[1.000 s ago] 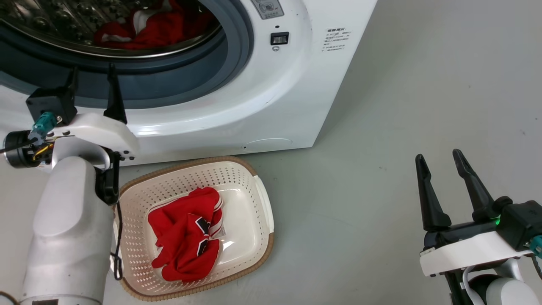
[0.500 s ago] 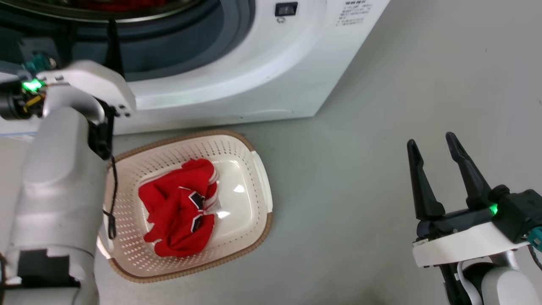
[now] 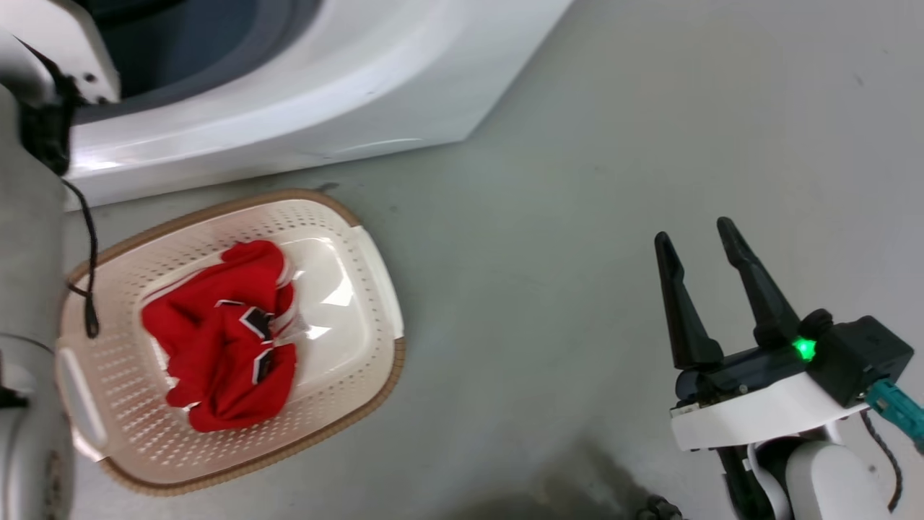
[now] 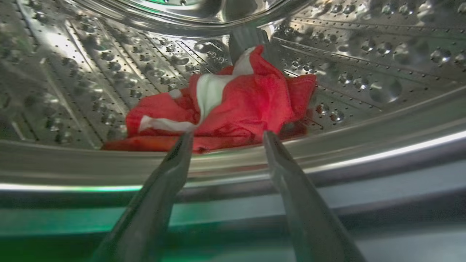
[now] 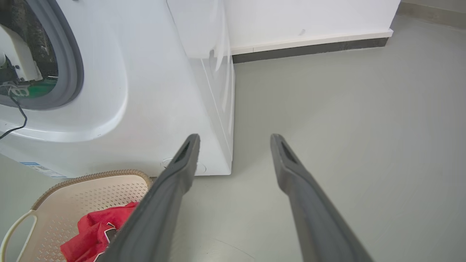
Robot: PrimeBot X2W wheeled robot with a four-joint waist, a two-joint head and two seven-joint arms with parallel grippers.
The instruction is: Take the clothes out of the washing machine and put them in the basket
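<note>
A red garment with white trim [image 4: 233, 105] lies bunched on the floor of the washing machine's steel drum [image 4: 91, 69]. My left gripper [image 4: 227, 136] is open at the drum's front lip, just short of that cloth, nothing between its fingers. Another red jersey [image 3: 220, 336] [image 5: 93, 234] rests in the cream basket [image 3: 361, 249] [image 5: 80, 189] on the floor before the washing machine [image 3: 303, 94] [image 5: 156, 91]. My right gripper [image 3: 696, 235] [image 5: 235, 136] hovers open and empty over bare floor, right of the basket. My left forearm [image 3: 29, 303] covers the basket's left edge.
Grey floor [image 3: 577, 144] spreads to the right of the washer and basket. A white wall with a dark skirting strip [image 5: 309, 47] runs behind the machine. A black cable [image 3: 90, 274] hangs from my left arm over the basket's rim.
The head camera has swung down and right, so washer and basket slid up-left in view and the drum left the frame. My left gripper reached further into the machine's opening. The right gripper stays open.
</note>
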